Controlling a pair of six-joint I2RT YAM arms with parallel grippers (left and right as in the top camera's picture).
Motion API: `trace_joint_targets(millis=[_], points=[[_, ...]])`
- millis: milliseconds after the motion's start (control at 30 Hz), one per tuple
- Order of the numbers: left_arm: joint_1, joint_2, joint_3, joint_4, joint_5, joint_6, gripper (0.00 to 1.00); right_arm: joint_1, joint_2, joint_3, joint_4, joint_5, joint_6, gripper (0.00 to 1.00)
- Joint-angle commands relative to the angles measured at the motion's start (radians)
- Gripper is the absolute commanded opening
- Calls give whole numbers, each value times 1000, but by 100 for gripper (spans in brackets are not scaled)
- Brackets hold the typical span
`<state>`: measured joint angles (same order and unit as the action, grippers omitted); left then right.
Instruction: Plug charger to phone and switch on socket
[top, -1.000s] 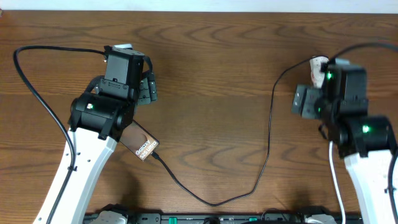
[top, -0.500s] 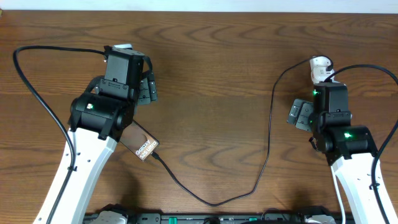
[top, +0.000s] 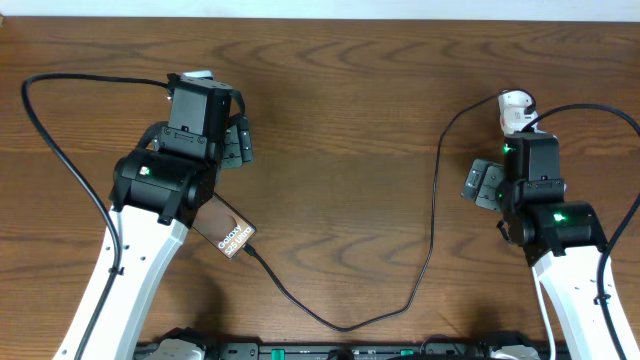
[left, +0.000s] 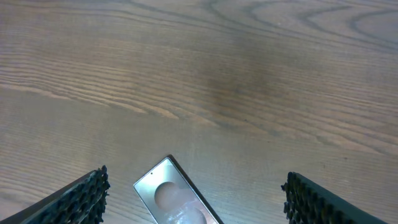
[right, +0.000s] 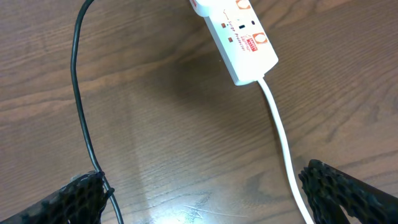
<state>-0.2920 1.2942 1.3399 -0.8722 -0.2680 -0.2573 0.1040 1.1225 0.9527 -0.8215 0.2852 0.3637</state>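
Observation:
The phone (top: 232, 235) lies flat at the left, its lettered end showing and its rest hidden under my left arm. Its other end shows in the left wrist view (left: 177, 202). The charger cable (top: 345, 325) meets the phone's lettered end, loops along the front and runs up to the socket (top: 514, 108) at the back right. The socket shows in the right wrist view (right: 239, 31), with the charger cable (right: 84, 112) to its left. My left gripper (left: 196, 177) is open above the phone. My right gripper (right: 204, 174) is open and empty, in front of the socket.
The socket's white cord (right: 280, 130) runs toward my right finger. A thick black robot cable (top: 60, 150) loops over the table at the far left. My right gripper (top: 482, 183) hangs over the wood between the charger cable and the white cord.
My right arm has drawn back from the socket toward the front edge, uncovering the socket's rounded end, then stopped. The left arm, phone and cable have not moved.

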Motion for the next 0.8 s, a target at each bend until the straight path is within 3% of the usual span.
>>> trace_joint_targets(millis=[0,767], points=[[-2,2,16,-2,-13,13,88,0,-3,-5,-1,19,18,99],[-1,1,12,-66,-13,13,88,0,-3,-5,-1,19,18,99]])
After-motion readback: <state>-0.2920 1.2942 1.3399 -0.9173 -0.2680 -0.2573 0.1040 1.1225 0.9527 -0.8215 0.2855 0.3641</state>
